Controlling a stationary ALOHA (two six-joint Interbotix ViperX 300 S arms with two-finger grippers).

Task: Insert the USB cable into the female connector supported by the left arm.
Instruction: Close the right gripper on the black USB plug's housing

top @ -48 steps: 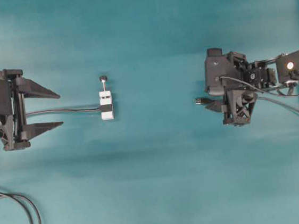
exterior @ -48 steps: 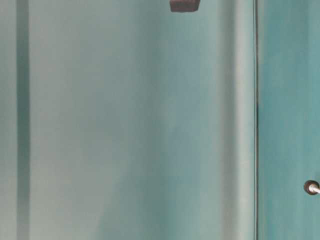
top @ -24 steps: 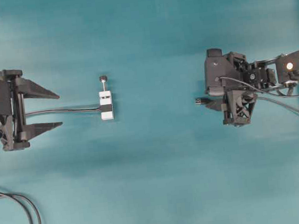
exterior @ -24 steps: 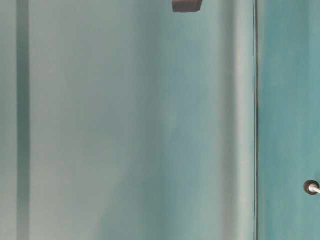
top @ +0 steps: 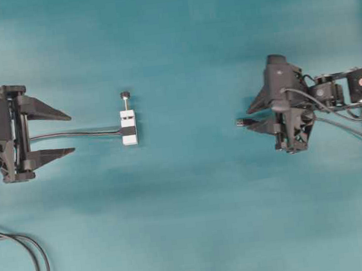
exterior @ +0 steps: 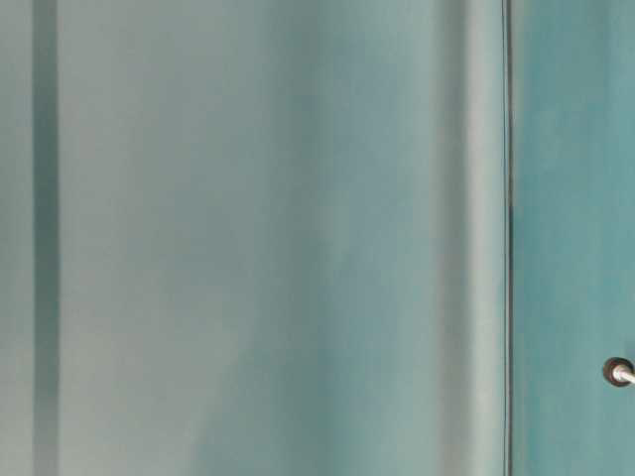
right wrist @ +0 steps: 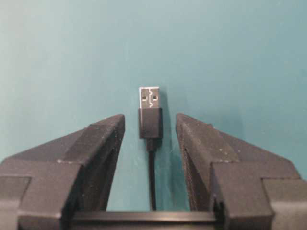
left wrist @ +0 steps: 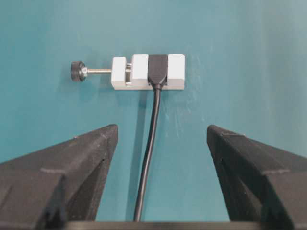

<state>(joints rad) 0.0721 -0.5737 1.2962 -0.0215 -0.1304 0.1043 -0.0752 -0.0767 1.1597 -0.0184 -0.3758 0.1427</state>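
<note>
Teal tabletop (top: 177,39): our left gripper (top: 70,132) gapes empty, the female connector (top: 128,127) at its 3 o'clock. Our right gripper (right wrist: 150,127), fingers parted, straddles the USB cable (right wrist: 150,112) without touching.

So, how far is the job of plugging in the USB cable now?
Nothing is done yet. The female connector lies on the table, ahead of the open left hand, not held. The USB cable lies between the fingers of the open right hand, not gripped. Left: grip the plug, support the connector, bring them together, insert.
</note>
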